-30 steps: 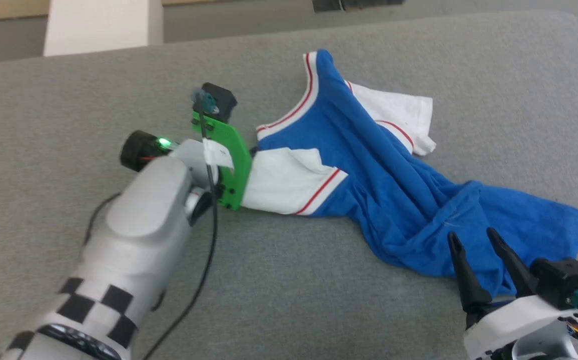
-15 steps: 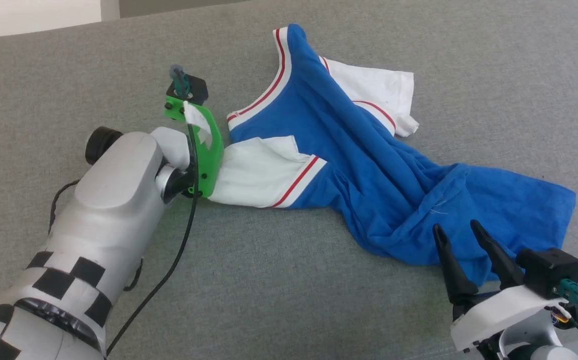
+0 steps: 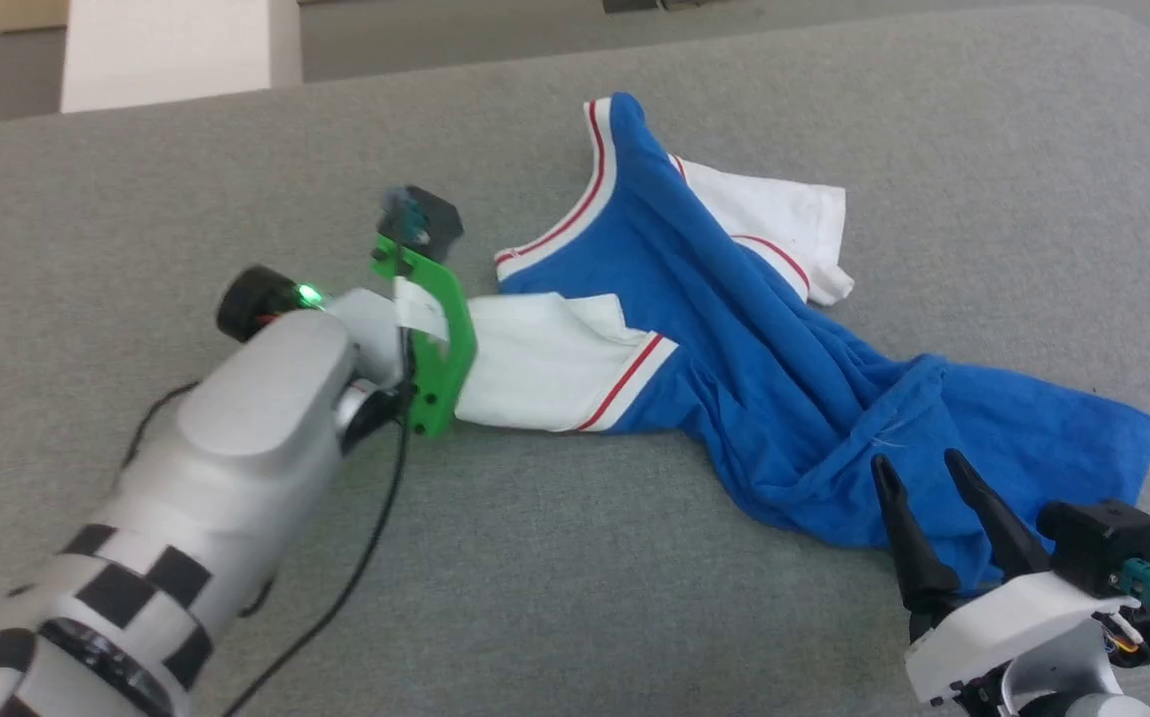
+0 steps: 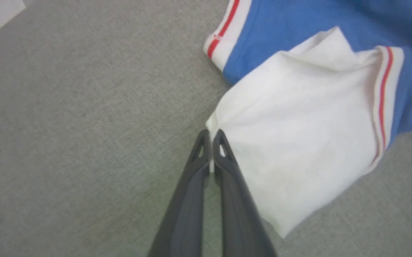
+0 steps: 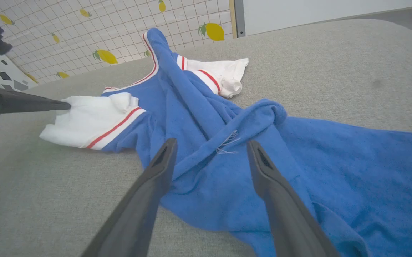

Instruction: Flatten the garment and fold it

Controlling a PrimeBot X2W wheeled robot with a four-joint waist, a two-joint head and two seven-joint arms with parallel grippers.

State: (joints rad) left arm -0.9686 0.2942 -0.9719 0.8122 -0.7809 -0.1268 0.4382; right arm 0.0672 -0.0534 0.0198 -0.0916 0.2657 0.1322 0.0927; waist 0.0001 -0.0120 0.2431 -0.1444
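Fingers of the left gripper (image 4: 211, 137) clamped together on the outer edge of one white sleeve (image 4: 298, 142), a thin sliver of cloth caught between the tips. Fingers of the right gripper (image 5: 211, 142) spread wide, grasping nothing, poised at the crumpled lower part of the cloth; touching it or not, impossible to tell.

Royal-blue garment (image 3: 734, 329) lying rumpled across the middle of a grey fabric-covered surface (image 3: 575, 597). Collar with red-and-white trim toward the far side, second white sleeve (image 3: 784, 229) beyond it, body twisted into a thick ridge running down toward the right gripper.

Likely light, soft and limp, with no stiffness to hold a shape, so apt to sag and bunch wherever unsupported. Probably some drag against the textured grey cover, helpful for pulling flat, but with a risk of stretching the knit or losing a shallow pinch under a hard tug. Best held at edges and corners: sleeve edge in the left grip, bottom hem corner nearest the open fingers a sensible match on the right, then both drawn apart to undo the twist. Loose thread (image 5: 227, 144) on the ridge, worth avoiding.

Beyond the surface: white tiled wall (image 5: 66, 21) printed with yellow lemons, pale panel (image 5: 316, 10) beside it in the right wrist view, white block (image 3: 166, 50) at the far left in the head view.
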